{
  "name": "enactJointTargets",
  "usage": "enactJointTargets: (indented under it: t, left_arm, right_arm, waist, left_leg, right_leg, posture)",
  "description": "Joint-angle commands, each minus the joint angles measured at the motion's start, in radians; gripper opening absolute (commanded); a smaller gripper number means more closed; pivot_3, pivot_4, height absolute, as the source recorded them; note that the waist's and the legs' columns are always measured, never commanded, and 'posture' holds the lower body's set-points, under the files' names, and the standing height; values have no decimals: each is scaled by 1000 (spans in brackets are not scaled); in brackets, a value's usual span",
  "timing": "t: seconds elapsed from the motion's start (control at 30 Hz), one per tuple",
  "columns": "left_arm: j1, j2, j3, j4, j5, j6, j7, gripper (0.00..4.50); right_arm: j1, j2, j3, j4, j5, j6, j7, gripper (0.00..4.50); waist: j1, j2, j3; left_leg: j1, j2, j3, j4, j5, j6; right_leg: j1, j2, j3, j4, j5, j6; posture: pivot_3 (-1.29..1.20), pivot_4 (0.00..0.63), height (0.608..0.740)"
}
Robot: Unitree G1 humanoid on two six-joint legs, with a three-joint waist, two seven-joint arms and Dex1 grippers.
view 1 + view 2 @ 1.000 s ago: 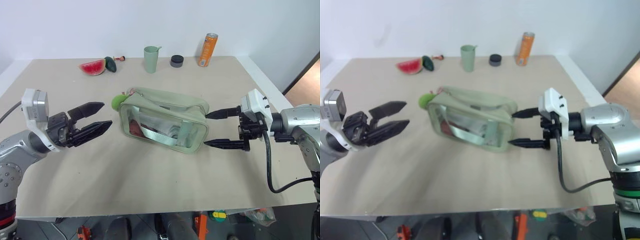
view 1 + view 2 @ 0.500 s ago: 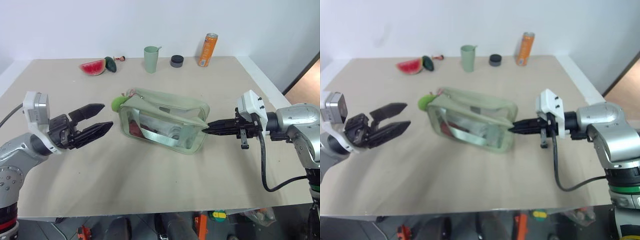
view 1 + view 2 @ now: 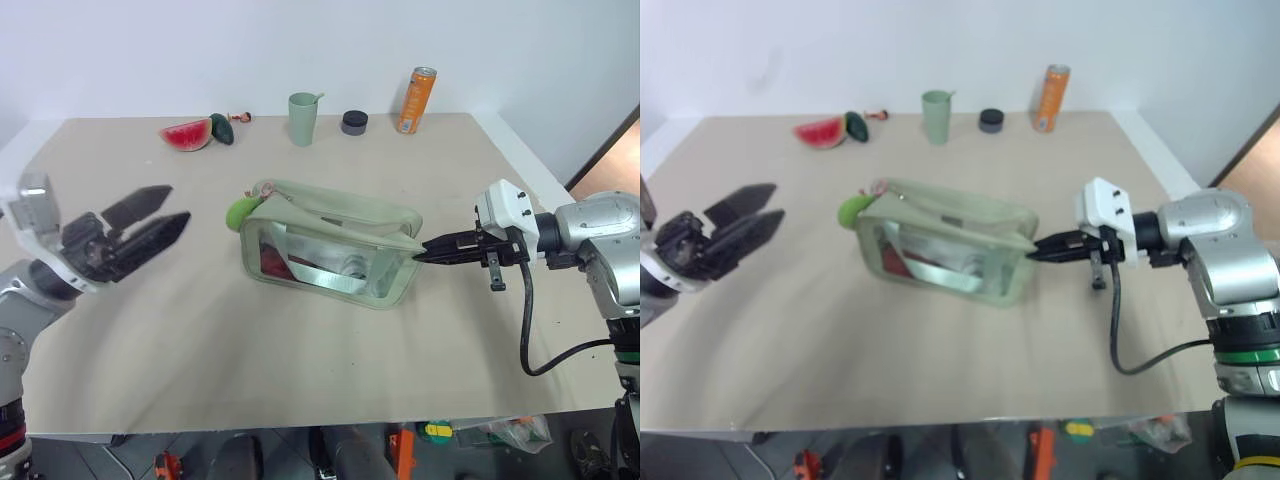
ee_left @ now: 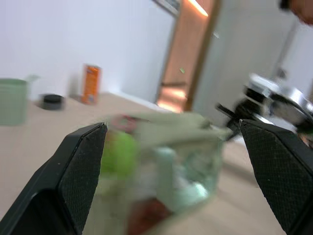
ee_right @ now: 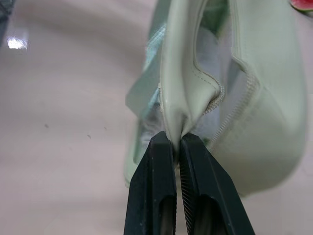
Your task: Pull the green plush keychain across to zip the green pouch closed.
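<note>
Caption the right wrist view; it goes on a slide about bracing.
Right claw shut on the end seam of the green pouch, pinching its fabric.

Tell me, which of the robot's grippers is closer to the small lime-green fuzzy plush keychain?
Left. The left gripper, open, hovers apart from the lime-green fuzzy plush keychain at the pouch's near end. The right gripper pinches the pale green fabric pouch at its far end.
</note>
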Motion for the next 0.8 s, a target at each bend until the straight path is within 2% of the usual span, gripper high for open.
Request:
enactJointTargets:
  t: [0.03,0.27,0.47,0.8]
  left_arm:
    - [-13,-4,61,50,-17,-11,23,4500]
    - [23,-2,20,4,-10,15,-7,4500]
    - [95,69,-77,-134,67,32,-102,4500]
    - [21,51,-155,-16,163,8,-123,4500]
  right_arm:
    - [-46,-18,-7,44,-20,-45,43,33]
    - [-86,9,25,102,-62,-93,54,33]
    - [-77,33,33,85,-74,-94,47,33]
    - [-69,39,27,66,-72,-85,47,33]
  waist:
    - [0,0,0]
    - [0,-1,0]
    - [-1,-1,0]
    - [-1,-1,0]
  left_leg:
    - [0,0,0,0,0,0]
    - [-1,0,0,0,0,0]
    - [0,0,0,0,0,-1]
    - [2,2,0,0,0,-1]
  right_leg:
    - [0,0,0,0,0,0]
    - [0,-2,1,0,0,0]
    - [0,-1,1,0,0,0]
    - [0,4,0,1,0,0]
  posture:
    - [0,150,740]
    - [0,150,740]
    - [0,150,740]
    - [0,150,740]
